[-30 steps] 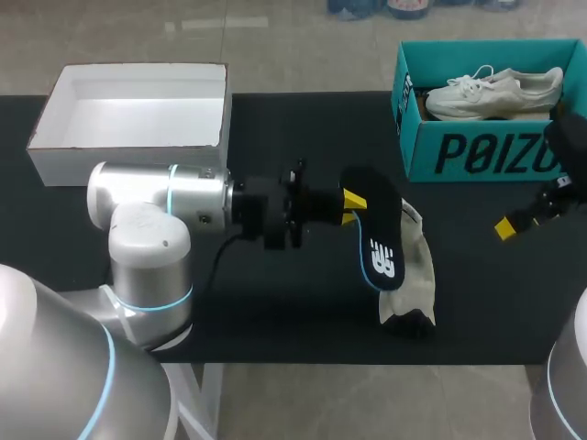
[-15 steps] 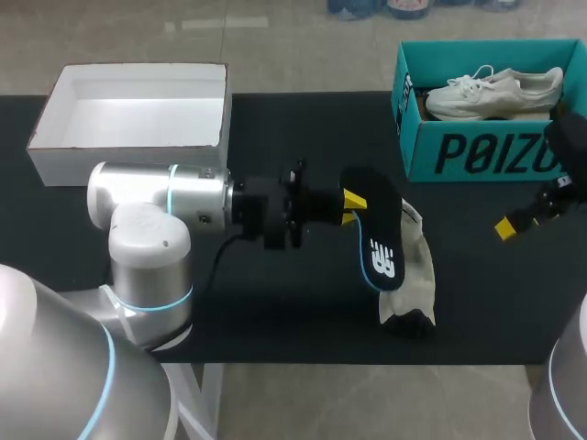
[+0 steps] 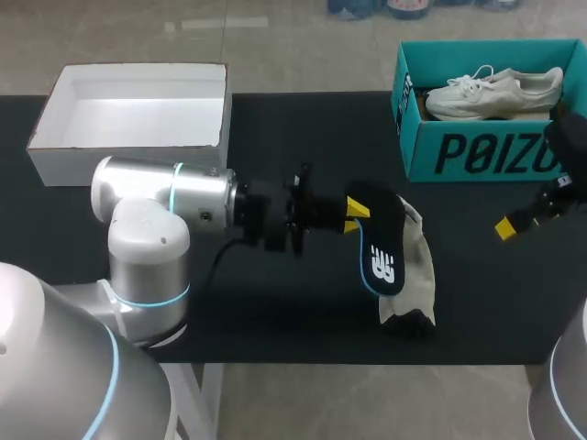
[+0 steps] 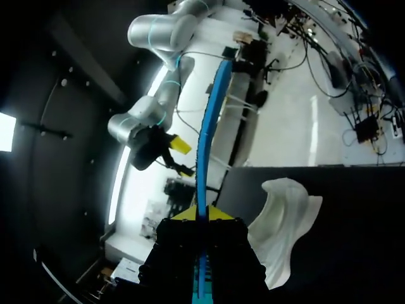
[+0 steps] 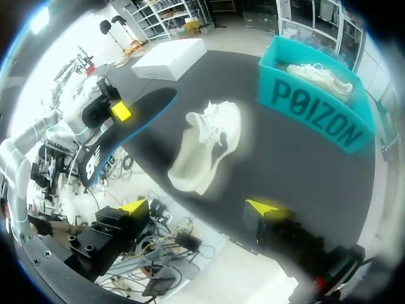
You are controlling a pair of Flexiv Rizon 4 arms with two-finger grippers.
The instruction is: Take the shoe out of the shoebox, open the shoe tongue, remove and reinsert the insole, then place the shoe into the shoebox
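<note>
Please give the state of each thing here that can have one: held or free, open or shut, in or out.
left gripper, shut on the insole.
insole, out of the shoe, held up off the table.
white shoe, lying on the table, outside the shoebox.
teal shoebox, open, second shoe inside.
white box, open.
right gripper, open, holding nothing.

white box (image 3: 138,101): open, upright, table's far left corner | table (image 3: 275,321): black top
</note>
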